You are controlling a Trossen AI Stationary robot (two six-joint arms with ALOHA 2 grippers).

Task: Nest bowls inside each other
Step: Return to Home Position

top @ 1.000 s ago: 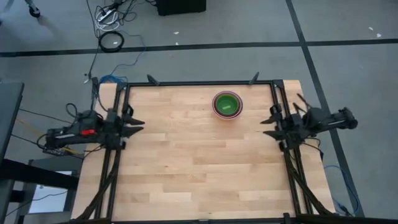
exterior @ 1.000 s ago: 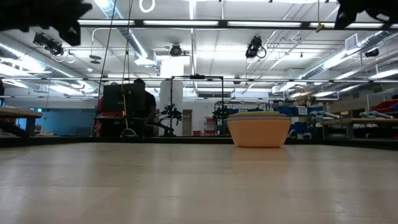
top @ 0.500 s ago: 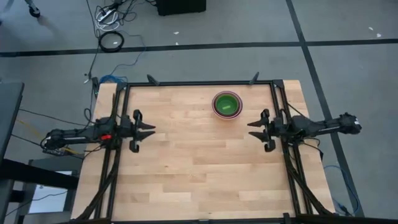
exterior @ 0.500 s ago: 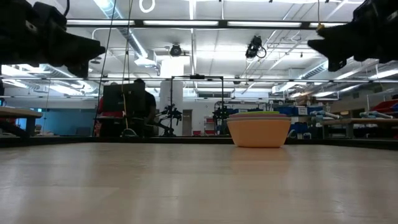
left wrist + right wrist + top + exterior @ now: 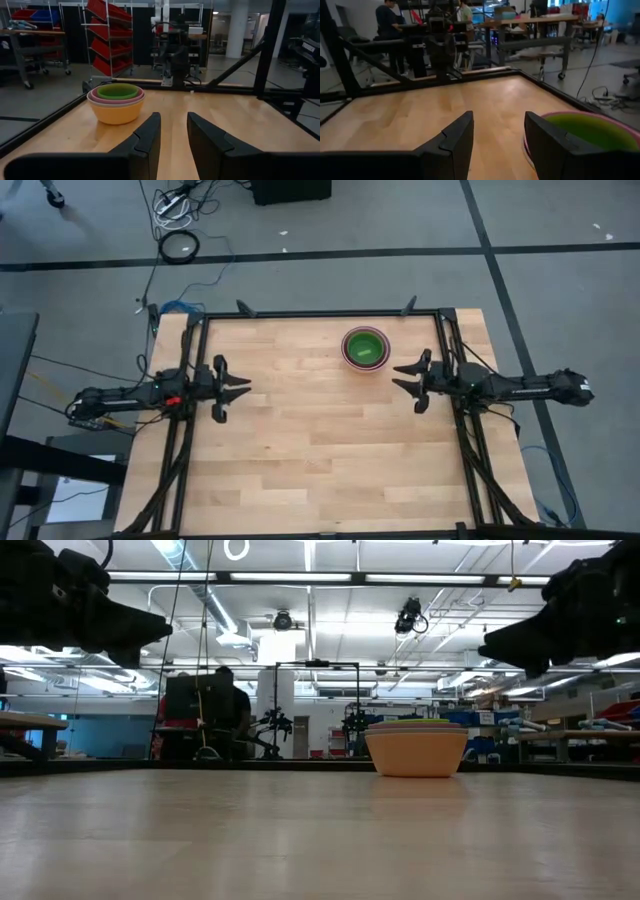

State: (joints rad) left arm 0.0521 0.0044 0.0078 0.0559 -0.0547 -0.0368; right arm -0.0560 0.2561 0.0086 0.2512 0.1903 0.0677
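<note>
The nested stack of bowls (image 5: 365,348) stands on the far part of the wooden table (image 5: 320,450), right of centre, with the orange bowl (image 5: 416,755) outermost, the rim of a pink bowl (image 5: 139,95) just inside it and the lime green bowl (image 5: 117,91) uppermost. The left gripper (image 5: 244,386) hovers over the table's left side, well apart from the stack, its fingers narrowly parted and holding nothing. The right gripper (image 5: 398,376) hovers near the stack, just right of it and a little nearer, not touching it, its fingers spread wider and empty.
</note>
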